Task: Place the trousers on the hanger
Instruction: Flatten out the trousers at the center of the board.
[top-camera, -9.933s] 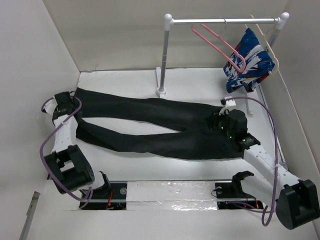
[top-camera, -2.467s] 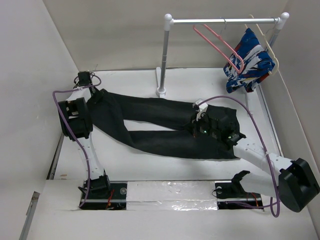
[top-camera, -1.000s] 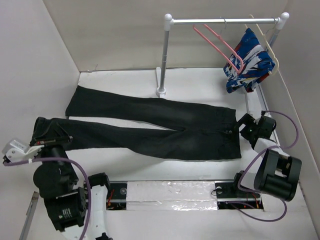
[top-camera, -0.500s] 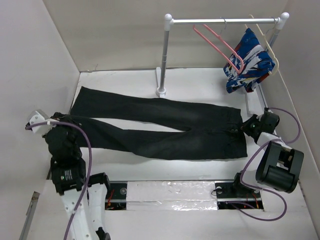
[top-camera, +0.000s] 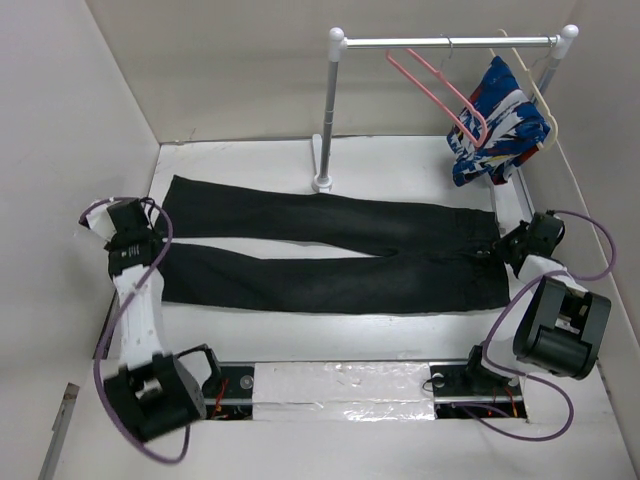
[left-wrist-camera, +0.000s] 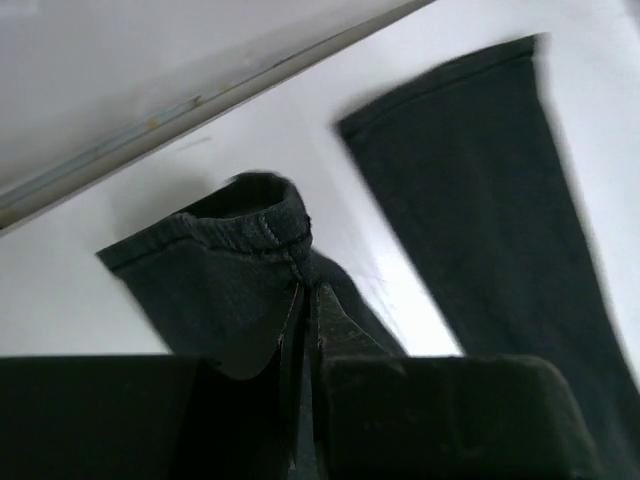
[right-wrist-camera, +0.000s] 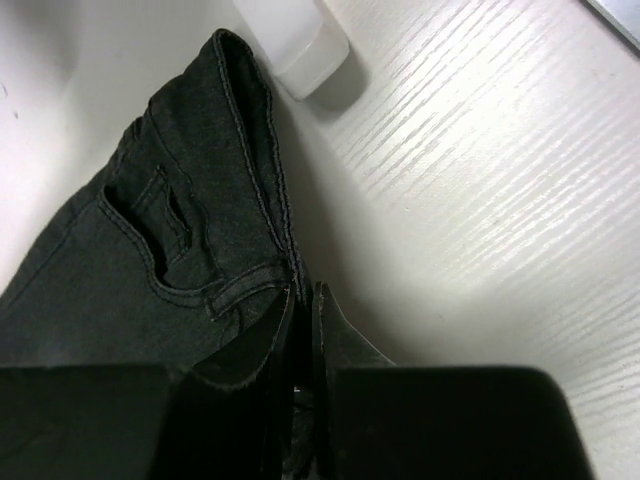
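The black trousers lie stretched flat across the table, waistband at the right, two legs running left. My left gripper is shut on the hem of the near leg, which lifts off the table; the far leg's hem lies flat beside it. My right gripper is shut on the waistband edge. The pink hanger hangs on the rail at the back right, apart from both grippers.
A white clothes rail stands on a post behind the trousers. A blue, white and red garment hangs on a cream hanger at its right end. White walls close in on the left, back and right.
Both arms have pulled apart, the left gripper moving back along the left edge. The trousers are now drawn straight and taut, legs lying parallel.
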